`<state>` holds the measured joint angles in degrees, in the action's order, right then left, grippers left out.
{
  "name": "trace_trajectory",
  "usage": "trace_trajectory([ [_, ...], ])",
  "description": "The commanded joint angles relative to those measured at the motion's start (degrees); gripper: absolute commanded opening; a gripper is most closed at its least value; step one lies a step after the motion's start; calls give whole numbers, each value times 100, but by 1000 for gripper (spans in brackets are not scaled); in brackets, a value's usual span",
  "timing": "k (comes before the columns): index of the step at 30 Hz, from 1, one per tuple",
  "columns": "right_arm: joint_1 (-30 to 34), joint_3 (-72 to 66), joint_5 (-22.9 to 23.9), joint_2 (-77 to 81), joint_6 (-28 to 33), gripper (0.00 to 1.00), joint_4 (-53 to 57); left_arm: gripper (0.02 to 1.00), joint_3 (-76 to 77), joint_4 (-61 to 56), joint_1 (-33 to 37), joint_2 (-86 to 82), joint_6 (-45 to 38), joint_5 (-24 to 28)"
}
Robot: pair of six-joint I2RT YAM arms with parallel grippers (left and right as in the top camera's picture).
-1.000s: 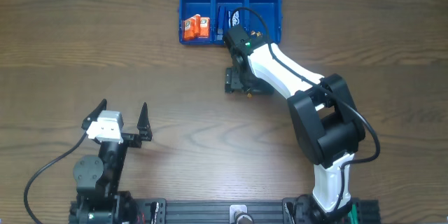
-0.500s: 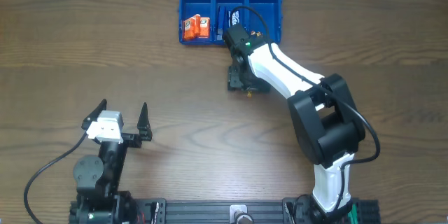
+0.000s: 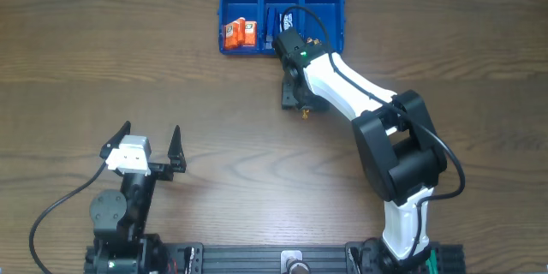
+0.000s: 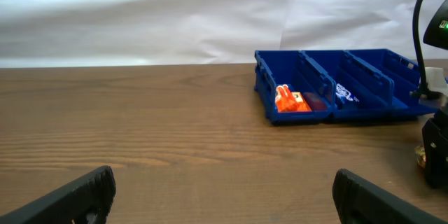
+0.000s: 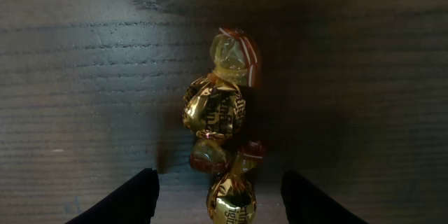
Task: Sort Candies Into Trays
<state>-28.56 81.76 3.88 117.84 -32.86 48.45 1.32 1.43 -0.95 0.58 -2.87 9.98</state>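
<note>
Two gold-wrapped candies [image 5: 213, 108] lie end to end on the wooden table, just in front of the blue three-compartment tray [image 3: 334, 30]. My right gripper [image 5: 222, 199] hangs low over them, open, with the nearer gold candy [image 5: 231, 201] between its fingers and not touching either. In the top view the right gripper [image 3: 291, 96] covers most of them; a gold tip [image 3: 303, 112] peeks out. Orange candies [image 3: 240, 34] fill the tray's left compartment and blue-and-white ones [image 3: 288, 22] the middle. My left gripper [image 3: 145, 141] stands open and empty near its base.
The tray [image 4: 392, 105] stands at the far side of the table, with its right compartment [image 3: 324, 8] holding gold candies. Bare wood stretches between the left gripper [image 4: 224, 203] and the tray. The right arm [image 3: 360, 94] crosses the table's right half.
The right gripper has shifted slightly toward the tray's front, and settled over the gold candies. The left arm has not moved.
</note>
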Motion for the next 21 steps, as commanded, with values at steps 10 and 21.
trace_trajectory([
  [10, 7, -170, 107, 92, -28, 498, -35, 998, -105, 201, 17, -37, -37, 83],
  [21, 2, -232, 44, 92, -33, 373, -13, 998, -105, 201, 17, -37, -37, 83],
])
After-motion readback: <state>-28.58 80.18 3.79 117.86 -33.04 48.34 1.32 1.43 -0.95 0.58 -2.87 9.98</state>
